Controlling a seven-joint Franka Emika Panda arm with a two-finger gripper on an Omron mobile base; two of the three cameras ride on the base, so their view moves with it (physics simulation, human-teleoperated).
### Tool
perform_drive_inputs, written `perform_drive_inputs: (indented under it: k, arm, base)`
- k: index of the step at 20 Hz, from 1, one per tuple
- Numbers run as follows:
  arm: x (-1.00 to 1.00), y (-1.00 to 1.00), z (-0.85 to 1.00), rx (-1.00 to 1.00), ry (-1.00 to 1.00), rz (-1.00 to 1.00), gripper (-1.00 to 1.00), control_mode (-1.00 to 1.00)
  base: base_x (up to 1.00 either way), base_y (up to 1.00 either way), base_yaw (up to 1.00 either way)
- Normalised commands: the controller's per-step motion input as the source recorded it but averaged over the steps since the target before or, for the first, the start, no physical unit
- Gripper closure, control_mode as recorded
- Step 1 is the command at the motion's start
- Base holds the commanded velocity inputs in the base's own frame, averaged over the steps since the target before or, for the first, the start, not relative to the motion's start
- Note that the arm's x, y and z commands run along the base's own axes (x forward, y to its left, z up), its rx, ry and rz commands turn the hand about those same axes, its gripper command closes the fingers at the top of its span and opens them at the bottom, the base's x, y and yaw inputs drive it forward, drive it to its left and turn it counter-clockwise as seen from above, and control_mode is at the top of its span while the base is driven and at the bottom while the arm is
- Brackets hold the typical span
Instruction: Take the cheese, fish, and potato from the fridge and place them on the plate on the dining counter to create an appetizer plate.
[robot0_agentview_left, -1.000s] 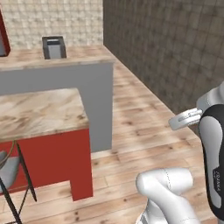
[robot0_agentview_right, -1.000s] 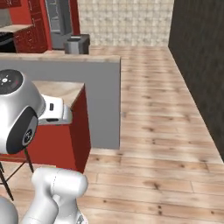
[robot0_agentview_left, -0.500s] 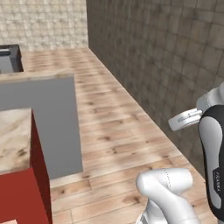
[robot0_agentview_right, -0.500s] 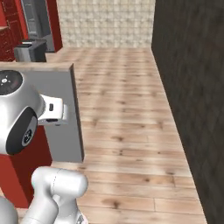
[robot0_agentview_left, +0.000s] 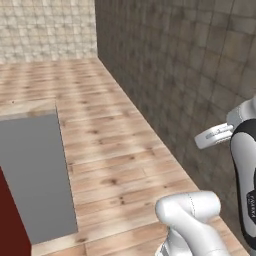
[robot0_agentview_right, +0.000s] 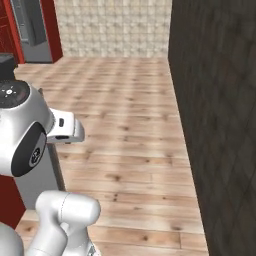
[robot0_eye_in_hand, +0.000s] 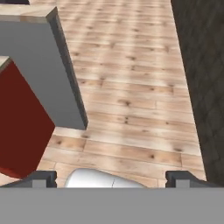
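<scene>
- The wooden floor lies in the middle, running back to the tiled wall.
- The dark wall stands on the right.
- The fridge stands far back on the left.
- The counter end stands on the left, near the robot.

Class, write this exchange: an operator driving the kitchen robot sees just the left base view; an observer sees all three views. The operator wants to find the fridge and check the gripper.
Operator: I have wooden floor and walls. Where is the fridge?
Observer: In the right base view, the fridge stands far off at upper left, between red panels.
Operator: Is anything in the gripper?
Observer: No. The hand view shows the gripper open, its fingertips wide apart with nothing between them.
</scene>
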Motion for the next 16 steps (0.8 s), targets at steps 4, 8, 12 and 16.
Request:
perform_drive_inputs:
  k: [4,8,12,16]
  arm:
    - [0.00,0.00,0.00,0.00,0.00,0.00,-1.00,1.00]
    - [0.00,0.00,0.00,0.00,0.00,0.00,-1.00,1.00]
    - [0.00,0.00,0.00,0.00,0.00,0.00,-1.00,1.00]
    - [0.00,0.00,0.00,0.00,0.00,0.00,-1.00,1.00]
  base:
    - [1.00,0.00,0.12]
    - [1.00,0.00,0.17]
    - [1.00,-0.22,0.24]
    - [1.00,-0.53,0.27]
